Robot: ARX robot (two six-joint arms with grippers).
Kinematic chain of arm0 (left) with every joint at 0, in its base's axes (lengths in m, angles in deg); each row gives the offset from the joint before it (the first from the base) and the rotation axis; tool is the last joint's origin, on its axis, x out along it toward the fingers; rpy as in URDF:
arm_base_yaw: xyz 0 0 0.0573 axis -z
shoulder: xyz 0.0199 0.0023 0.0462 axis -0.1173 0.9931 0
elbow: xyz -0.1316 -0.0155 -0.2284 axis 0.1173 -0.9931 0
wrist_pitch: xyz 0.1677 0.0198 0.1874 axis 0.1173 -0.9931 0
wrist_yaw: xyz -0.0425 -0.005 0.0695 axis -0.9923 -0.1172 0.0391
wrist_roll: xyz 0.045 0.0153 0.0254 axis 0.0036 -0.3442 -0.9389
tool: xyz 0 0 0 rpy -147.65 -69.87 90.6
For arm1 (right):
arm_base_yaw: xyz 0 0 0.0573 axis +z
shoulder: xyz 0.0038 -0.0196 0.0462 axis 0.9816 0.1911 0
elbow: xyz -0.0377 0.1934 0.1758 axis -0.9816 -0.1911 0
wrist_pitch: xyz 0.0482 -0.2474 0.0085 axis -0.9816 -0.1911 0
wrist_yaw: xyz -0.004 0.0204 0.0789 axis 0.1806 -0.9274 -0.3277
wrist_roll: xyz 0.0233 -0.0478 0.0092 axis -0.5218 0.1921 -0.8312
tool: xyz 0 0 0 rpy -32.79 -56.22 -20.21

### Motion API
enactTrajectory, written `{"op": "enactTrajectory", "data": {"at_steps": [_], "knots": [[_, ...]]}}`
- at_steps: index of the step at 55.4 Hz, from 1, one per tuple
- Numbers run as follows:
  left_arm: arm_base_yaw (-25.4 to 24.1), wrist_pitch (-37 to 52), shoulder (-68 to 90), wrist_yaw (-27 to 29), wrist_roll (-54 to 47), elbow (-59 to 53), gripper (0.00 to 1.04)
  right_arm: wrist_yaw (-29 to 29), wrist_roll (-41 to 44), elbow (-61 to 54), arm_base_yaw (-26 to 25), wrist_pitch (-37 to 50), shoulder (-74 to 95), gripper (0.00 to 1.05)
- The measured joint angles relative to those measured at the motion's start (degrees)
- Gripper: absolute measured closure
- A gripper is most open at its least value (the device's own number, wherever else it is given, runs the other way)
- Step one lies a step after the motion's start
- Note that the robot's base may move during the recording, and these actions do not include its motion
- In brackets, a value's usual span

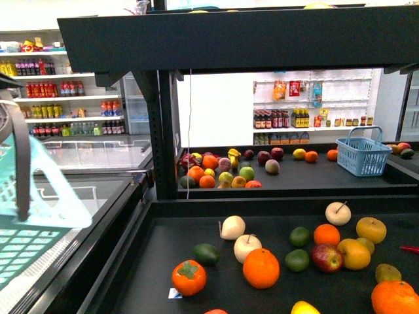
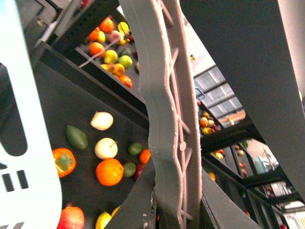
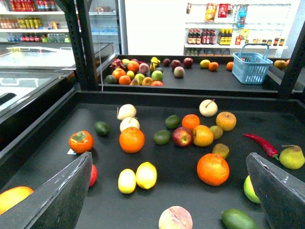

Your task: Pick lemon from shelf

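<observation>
Approach step: held right gripper (image 3: 168,156) wide, empty, over shelf (image 3: 157,98). Held jaws of left gripper (image 2: 172,143) closed on basket. Likely needed lowering onto lemon (image 3: 146,175).

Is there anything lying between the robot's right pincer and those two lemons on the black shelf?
Nothing visible does. The right pincer is open, and the two lemons lie side by side on the bare tray of the shelf ahead of it. An orange beyond them and a peach nearer the camera sit apart from them.

Bright white wall shelves (image 1: 78,98) of bottles (image 1: 44,89) stand behind glass-topped freezer chests (image 1: 98,157), beside a plain white wall (image 1: 216,108).
</observation>
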Motion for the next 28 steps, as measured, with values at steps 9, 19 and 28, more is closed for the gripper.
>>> {"op": "enactTrajectory", "data": {"at_steps": [9, 19, 28], "knots": [[5.33, 1.20, -0.04, -3.76, -1.29, -0.94, 0.93, 0.00, 0.00, 0.00, 0.00, 0.00, 0.00, 0.07], [11.54, 3.52, 0.70, -4.55, -0.96, -1.11, 0.93, 0.00, 0.00, 0.00, 0.00, 0.00, -0.02, 0.07], [15.21, 5.25, 4.02, -2.97, -1.27, -0.70, 0.93, 0.00, 0.00, 0.00, 0.00, 0.00, 0.00, 0.07]]}}
